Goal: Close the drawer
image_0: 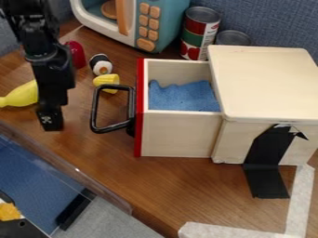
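Tool hangs near an open, red-fronted drawer.

Blue fabric partitions behind a brown wooden tabletop.

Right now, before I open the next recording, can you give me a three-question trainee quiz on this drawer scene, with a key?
1. True or false: the drawer is fully closed.
2. What lies inside the drawer?
a) a metal can
b) a blue cloth
c) a yellow bottle
3. Fill in the missing word: beside the black handle, and apart from it, hangs the robot's ____.

Key: 1 false; 2 b; 3 gripper.
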`<action>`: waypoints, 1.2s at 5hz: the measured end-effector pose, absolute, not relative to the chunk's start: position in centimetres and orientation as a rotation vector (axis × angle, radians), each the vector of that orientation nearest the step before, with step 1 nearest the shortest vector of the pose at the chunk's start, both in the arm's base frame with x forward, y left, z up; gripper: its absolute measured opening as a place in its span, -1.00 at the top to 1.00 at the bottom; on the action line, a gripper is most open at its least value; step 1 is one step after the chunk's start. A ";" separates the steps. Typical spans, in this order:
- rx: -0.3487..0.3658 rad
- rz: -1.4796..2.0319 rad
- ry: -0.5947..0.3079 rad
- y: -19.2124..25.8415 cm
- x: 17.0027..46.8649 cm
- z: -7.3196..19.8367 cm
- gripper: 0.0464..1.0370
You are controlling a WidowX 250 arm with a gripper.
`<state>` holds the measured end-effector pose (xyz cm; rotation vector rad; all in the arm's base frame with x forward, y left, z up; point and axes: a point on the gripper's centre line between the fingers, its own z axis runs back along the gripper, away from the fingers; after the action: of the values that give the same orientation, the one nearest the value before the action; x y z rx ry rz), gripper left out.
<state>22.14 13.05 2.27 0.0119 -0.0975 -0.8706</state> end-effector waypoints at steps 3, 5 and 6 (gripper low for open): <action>-0.083 -0.886 -0.208 10.0 23.5 1.0 -0.92; -0.109 -0.946 -0.272 5.8 23.7 2.0 -0.93; -0.099 -0.960 -0.299 4.8 24.4 1.9 -0.93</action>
<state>24.37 4.76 1.93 -0.0995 -0.2990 -0.9600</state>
